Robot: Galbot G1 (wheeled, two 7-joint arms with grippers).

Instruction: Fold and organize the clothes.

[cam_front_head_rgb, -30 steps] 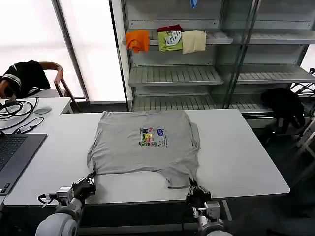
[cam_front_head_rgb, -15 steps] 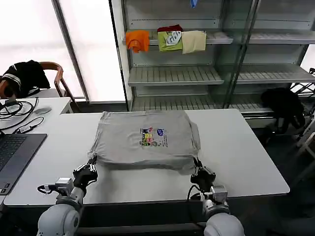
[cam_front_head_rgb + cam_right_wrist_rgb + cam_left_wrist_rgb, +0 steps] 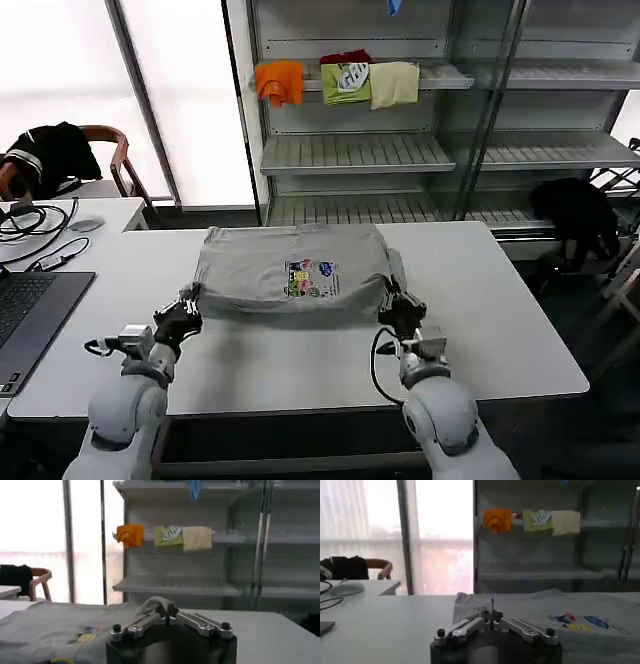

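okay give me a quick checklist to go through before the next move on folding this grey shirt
1. Left pincer shut on the shirt at its near left corner: ok.
2. Right pincer shut on the near right corner: ok.
3. Both corners carried about level, so the fold edge runs straight: ok.
4. Near hem laid over past the chest print: not ok, print uncovered.
5. Far edge of shirt flat on the table: ok.
6. Fabric under the fold free of wrinkles: cannot tell.

Soft matt cotton shirt [image 3: 290, 272] on smooth matt white table [image 3: 500, 320]; black metal fingers [image 3: 492, 616].
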